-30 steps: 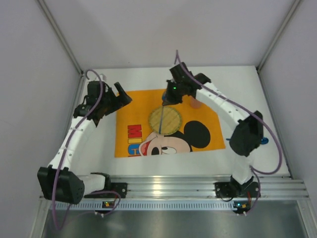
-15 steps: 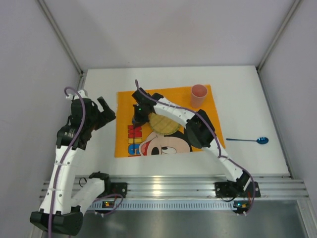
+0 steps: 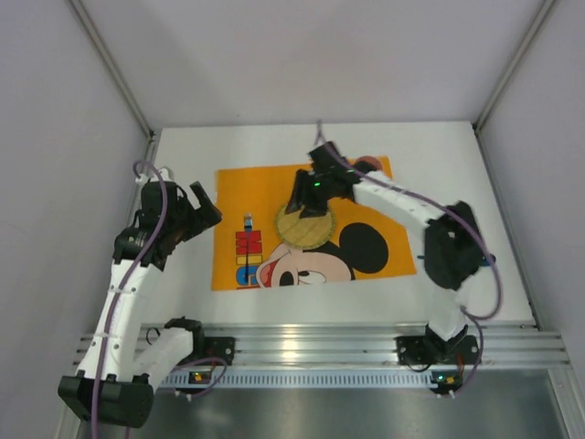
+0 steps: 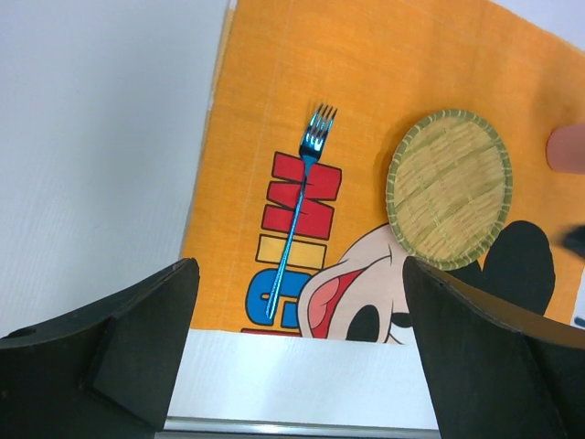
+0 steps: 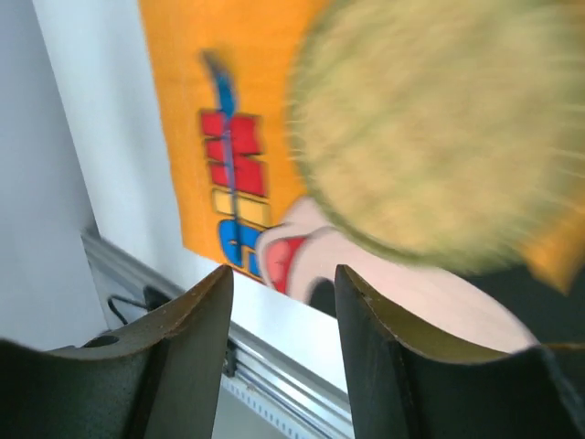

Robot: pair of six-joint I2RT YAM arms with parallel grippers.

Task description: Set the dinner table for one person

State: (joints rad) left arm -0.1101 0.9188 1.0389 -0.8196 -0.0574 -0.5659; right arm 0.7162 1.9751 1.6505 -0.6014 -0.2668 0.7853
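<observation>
Table: white top lying under the orange placemat and reaching past it on every side, with a ribbed rail along the edge nearest the arm bases. Judged rigid, fixed, hard and smooth. It is nothing to take hold of, only to set things on, and light items will likely slide on the bare top more than on the placemat. On the placemat: blue fork flat on its left part, tines toward the far edge; round woven plate near the middle, apart from the fork; pink cup at the far right corner, mostly cut off by the frame. Fork judged thin, stiff and slick: pinch across mid-handle, fingers close to the cloth. Plate judged light, with a low rim: take it at the rim. Left gripper hangs off the placemat's left edge, fingers wide apart, nothing between them. Right gripper is over the plate's far edge, fingers a little apart and empty; that wrist view is blurred, so contact with the plate cannot be told.
</observation>
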